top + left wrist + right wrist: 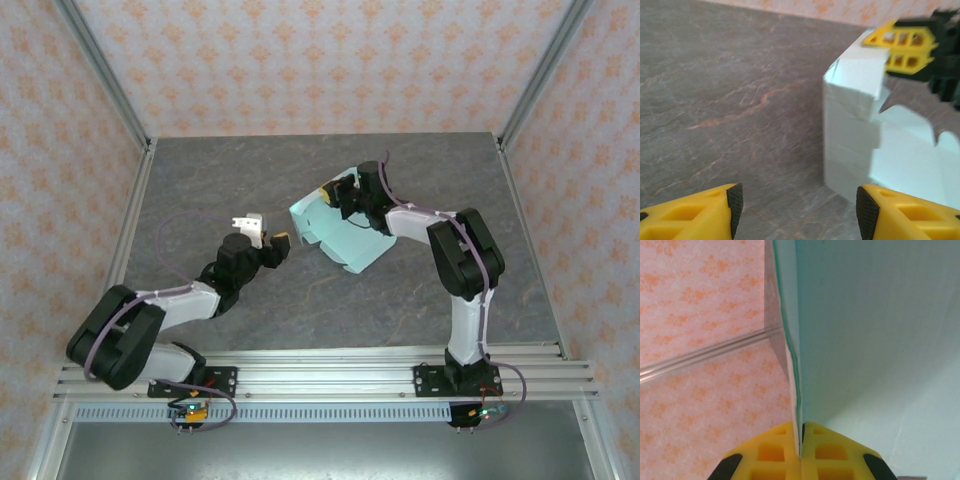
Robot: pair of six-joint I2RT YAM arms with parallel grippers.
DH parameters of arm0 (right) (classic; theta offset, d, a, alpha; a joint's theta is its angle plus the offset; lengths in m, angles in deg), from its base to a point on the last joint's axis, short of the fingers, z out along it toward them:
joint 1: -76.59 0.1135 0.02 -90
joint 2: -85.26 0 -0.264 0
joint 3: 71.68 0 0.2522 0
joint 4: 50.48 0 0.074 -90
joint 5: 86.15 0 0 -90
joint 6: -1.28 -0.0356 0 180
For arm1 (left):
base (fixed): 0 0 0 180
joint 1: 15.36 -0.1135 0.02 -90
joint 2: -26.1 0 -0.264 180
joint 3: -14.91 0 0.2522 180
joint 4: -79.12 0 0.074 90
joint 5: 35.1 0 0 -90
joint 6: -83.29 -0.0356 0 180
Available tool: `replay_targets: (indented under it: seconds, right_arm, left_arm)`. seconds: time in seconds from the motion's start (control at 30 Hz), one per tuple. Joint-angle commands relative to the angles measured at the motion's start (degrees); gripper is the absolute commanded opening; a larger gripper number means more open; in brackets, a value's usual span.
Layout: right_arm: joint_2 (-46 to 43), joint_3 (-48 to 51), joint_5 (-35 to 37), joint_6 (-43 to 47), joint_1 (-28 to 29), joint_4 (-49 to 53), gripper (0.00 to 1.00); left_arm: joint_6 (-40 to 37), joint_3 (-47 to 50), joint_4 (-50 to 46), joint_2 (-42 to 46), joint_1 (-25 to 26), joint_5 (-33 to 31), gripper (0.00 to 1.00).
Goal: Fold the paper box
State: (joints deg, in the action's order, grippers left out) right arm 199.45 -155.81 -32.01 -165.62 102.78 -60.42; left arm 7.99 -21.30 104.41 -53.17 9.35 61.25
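Right wrist: right claw [801, 440] pinches flap edge of pale mint-green thin-card paper box [865, 340]; likely flimsy, creasable. Left claw [795, 205] wide.

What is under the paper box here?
Grey table shows all around the paper box. The right gripper is shut on one upright flap. Anything beneath the card itself is covered.

The left arm [150, 312] and the right arm [466, 255] are each made of rounded black joint housings and smooth white link shells. A thin lilac cable [430, 209] follows each arm, and each arm stands on a flat black base plate [216, 380]. The left gripper [797, 200] and the right gripper [801, 442] have bright yellow plastic fingers [690, 216] with square cut-out windows and dark grey textured pads [735, 200] at the tips.
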Motion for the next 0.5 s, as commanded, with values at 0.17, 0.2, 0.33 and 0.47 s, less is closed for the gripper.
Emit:
replay_targets:
  seconds: [0.17,0.2,0.33,0.47]
  right_arm:
    - [1.4,2.9,-6.1,5.2,-0.5,-13.2,0.06]
    - [1.6,3.2,-6.8,5.7,-0.5,-13.8,0.06]
    - [1.8,5.1,-6.8,5.8,-0.5,-15.4,0.06]
    - [2.8,6.3,-7.3,4.3,-0.5,-17.8,0.05]
  left_arm:
    - [-7.2,-4.5,6.1,-10.5,-0.5,3.9,0.64]
    - [-7.5,-5.1,6.8,-11.3,-0.5,4.1,0.63]
    - [-9.4,-7.1,6.9,-12.9,-0.9,4.8,0.63]
    - [-12.5,-9.8,4.0,-13.2,-0.9,6.4,0.59]
